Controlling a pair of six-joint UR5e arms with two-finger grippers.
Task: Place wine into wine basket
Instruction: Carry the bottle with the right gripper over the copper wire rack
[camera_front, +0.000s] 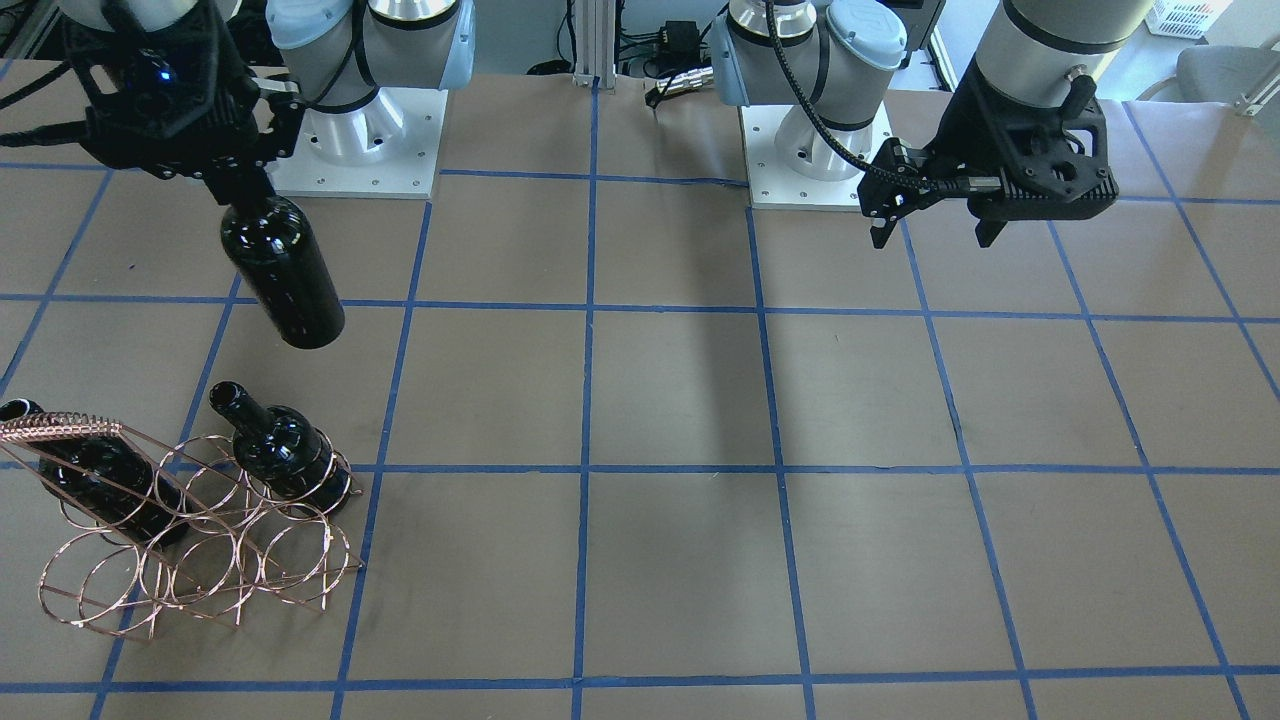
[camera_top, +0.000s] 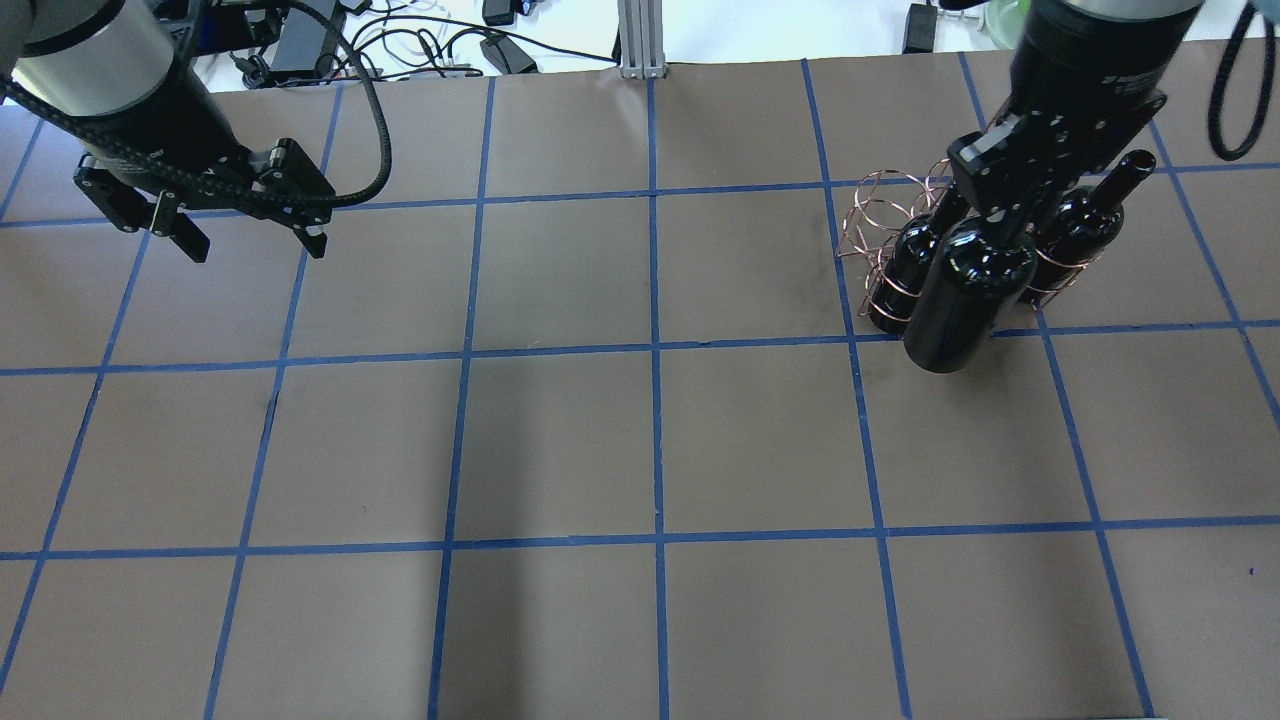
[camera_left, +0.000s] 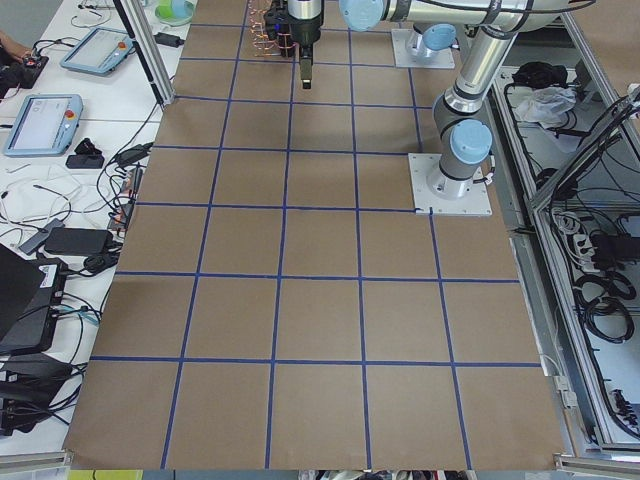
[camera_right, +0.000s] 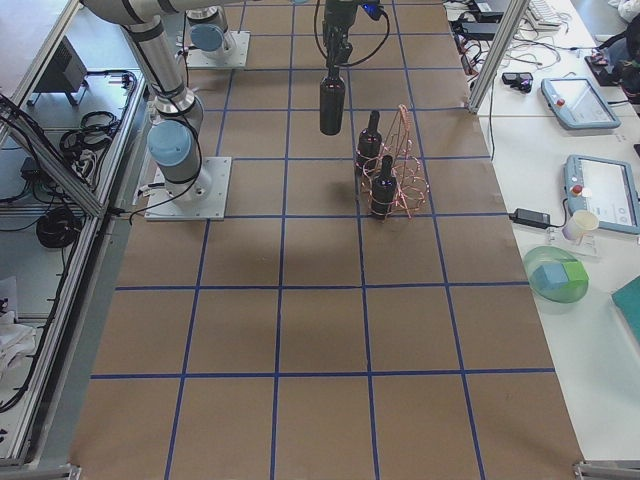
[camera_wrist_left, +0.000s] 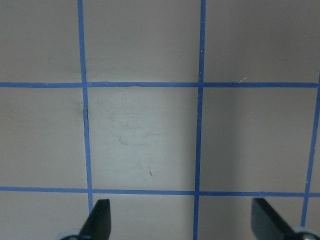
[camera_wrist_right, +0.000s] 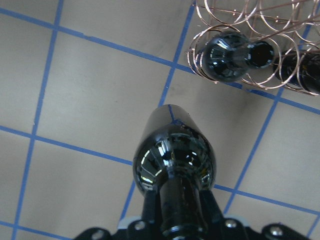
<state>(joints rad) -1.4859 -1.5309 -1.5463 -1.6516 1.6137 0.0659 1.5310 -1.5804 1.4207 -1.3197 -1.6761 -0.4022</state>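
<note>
My right gripper (camera_front: 240, 185) is shut on the neck of a glossy near-black wine bottle (camera_front: 282, 270) and holds it hanging, slightly tilted, above the table. It hangs on the robot side of the copper wire wine basket (camera_front: 200, 545). Two more bottles (camera_front: 285, 450) (camera_front: 100, 480) stand in the basket's outer rings. In the overhead view the held bottle (camera_top: 965, 290) overlaps the basket (camera_top: 880, 215). The right wrist view shows the held bottle (camera_wrist_right: 172, 160) below the gripper, with the basket (camera_wrist_right: 225, 20) ahead. My left gripper (camera_top: 257, 250) is open and empty, far from them.
The table is brown paper with a blue tape grid (camera_top: 655, 350). The two arm bases (camera_front: 355, 140) (camera_front: 815, 140) stand at the robot's edge. Cables (camera_top: 420, 45) lie beyond the far edge. Tablets (camera_right: 590, 190) lie on a side table.
</note>
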